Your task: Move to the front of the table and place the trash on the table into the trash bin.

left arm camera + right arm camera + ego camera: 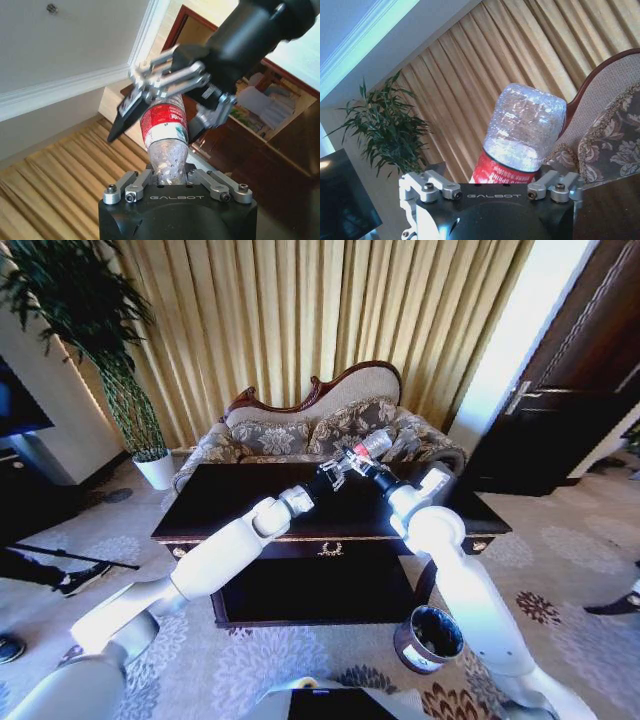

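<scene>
Clear bottle [373, 445] with red label held above table [240, 502] at frame centre, left gripper [333, 472] clamped on it and right gripper [362, 466] open around it, trash bin [428, 638] stood lower right.

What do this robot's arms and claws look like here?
Both arms have glossy white shells with black wrist sections. The left claw and right claw have silver metal linkages with bolts; the right claw carries black fingers. Each black wrist housing bears white GALBOT lettering.

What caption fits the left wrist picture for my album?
Left gripper clamps the clear, red-labelled bottle, right gripper open around it.
</scene>
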Controlling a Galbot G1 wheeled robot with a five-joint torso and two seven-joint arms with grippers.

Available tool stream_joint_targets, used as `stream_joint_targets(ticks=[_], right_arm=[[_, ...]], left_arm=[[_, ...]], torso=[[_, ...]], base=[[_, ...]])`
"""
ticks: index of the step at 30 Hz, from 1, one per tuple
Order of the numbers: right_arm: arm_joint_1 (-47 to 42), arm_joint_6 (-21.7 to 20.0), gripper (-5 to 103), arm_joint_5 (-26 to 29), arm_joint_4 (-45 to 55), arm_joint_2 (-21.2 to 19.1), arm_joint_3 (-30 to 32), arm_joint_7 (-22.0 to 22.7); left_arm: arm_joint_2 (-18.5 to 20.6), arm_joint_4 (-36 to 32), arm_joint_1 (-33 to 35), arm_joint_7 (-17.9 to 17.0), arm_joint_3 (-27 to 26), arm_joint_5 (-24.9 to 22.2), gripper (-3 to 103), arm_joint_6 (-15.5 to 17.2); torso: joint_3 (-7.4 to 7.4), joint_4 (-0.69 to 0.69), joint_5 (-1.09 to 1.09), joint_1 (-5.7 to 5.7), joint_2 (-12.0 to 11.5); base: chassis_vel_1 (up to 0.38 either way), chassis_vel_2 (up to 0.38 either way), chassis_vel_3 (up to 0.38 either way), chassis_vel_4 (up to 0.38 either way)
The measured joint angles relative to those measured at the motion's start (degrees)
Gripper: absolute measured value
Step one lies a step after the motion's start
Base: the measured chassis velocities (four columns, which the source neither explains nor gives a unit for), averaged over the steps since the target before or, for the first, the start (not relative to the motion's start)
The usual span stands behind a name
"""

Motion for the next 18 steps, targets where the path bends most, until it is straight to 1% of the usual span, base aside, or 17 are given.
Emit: stream_joint_targets(ticks=[2, 7, 9, 10, 12, 13, 14, 15, 16, 17, 18], right_arm=[[-0.06, -0.01, 93, -0.06, -0.04, -0.06, 0.12, 0.02], [-0.48, -0.02, 66, -0.91, -0.07, -0.28, 0.57, 0.08], [-0.5, -0.02, 66, -0.95, -0.07, -0.3, 0.6, 0.08], [-0.54, -0.02, 60, -0.97, -0.07, -0.34, 0.65, 0.08], [-0.55, -0.02, 53, -0.99, -0.07, -0.36, 0.65, 0.08], [-0.55, -0.02, 53, -0.99, -0.07, -0.36, 0.65, 0.08], [-0.55, -0.02, 50, -0.99, -0.01, -0.39, 0.65, 0.08], [-0.55, -0.01, 46, -0.99, 0.06, -0.41, 0.65, 0.08], [-0.54, 0.0, 46, -1.01, 0.09, -0.42, 0.64, 0.07], [-0.54, 0.0, 46, -1.01, 0.09, -0.42, 0.64, 0.07], [-0.54, 0.02, 43, -1.06, 0.11, -0.44, 0.64, 0.07]], left_arm=[[0.03, -0.13, 0.12, 0.0, 0.05, 0.02, 22, 0.04], [0.28, -0.45, 0.83, -0.03, 0.2, 0.1, 22, 0.1], [0.3, -0.47, 0.89, -0.03, 0.2, 0.11, 22, 0.1], [0.4, -0.58, 0.98, -0.03, 0.21, 0.14, 22, 0.3], [0.58, -1.15, 1.08, -0.03, 0.21, 0.21, 22, 1.63], [0.58, -1.15, 1.08, -0.03, 0.21, 0.21, 22, 1.63], [0.87, -1.75, 1.12, -0.03, 0.2, 0.15, 21, 2.75], [1.02, -1.93, 1.15, -0.02, 0.21, 0.12, 21, 3.06], [1.08, -1.98, 1.17, -0.02, 0.21, 0.11, 26, 3.14], [1.08, -1.98, 1.17, -0.02, 0.21, 0.11, 26, 3.14], [1.16, -2.0, 1.22, -0.01, 0.2, 0.1, 32, 3.21]], torso=[[0.0, 0.0, 0.0, 0.0, 0.0], [0.0, 0.0, 0.0, 0.0, 0.0], [0.0, 0.0, 0.0, 0.0, 0.0], [0.0, 0.0, 0.0, 0.0, 0.0], [0.0, 0.0, 0.0, 0.0, 0.0], [0.0, 0.0, 0.0, 0.0, 0.0], [0.0, 0.0, 0.0, 0.0, 0.0], [0.0, 0.0, 0.0, 0.0, 0.0], [0.0, 0.0, 0.0, 0.0, 0.0], [0.0, 0.0, 0.0, 0.0, 0.0], [0.0, 0.0, 0.0, 0.0, 0.0]], base=[[0.0, 0.0, 0.0, 0.0], [0.0, 0.0, 0.0, 0.0], [0.0, 0.0, 0.0, 0.0], [0.0, 0.0, 0.0, 0.0], [0.0, 0.0, 0.0, 0.0], [0.0, 0.0, 0.0, 0.0], [0.0, 0.0, 0.0, 0.0], [0.0, 0.0, 0.0, 0.0], [0.0, 0.0, 0.0, 0.0], [0.0, 0.0, 0.0, 0.0], [0.0, 0.0, 0.0, 0.0]])
